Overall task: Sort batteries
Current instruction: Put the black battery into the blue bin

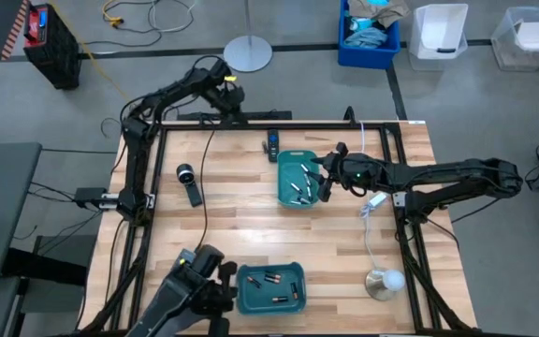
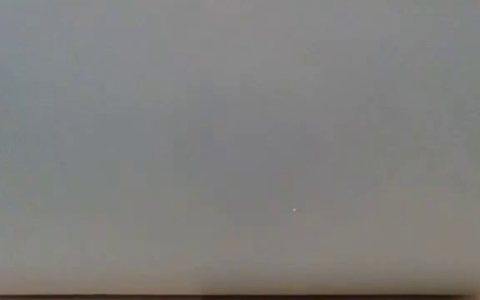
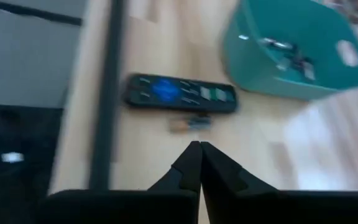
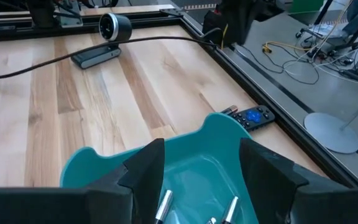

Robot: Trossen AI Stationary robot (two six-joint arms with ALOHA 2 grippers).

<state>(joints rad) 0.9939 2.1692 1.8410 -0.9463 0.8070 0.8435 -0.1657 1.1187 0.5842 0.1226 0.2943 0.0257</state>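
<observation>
Two teal bins stand on the wooden table. The middle bin [image 1: 298, 178] holds several batteries [image 1: 299, 187], and the bin at the near edge [image 1: 269, 286] holds several more [image 1: 271, 279]. One loose battery [image 3: 191, 122] lies on the table beside a black remote [image 3: 180, 94]. My left gripper [image 3: 199, 149] is shut with nothing in it, a little short of that battery, by the far rail [image 1: 240, 110]. My right gripper [image 4: 201, 180] is open over the middle bin's right end [image 1: 327, 178], with batteries [image 4: 164, 205] below its fingers. The low view shows only flat grey.
A webcam [image 1: 187, 178] with its cable lies on the table's left part. A white lamp [image 1: 386, 279] and a small white object [image 1: 374, 201] sit at the right. The black frame rail [image 1: 251, 125] runs along the far edge. Dark equipment [image 1: 190, 295] stands at the near edge.
</observation>
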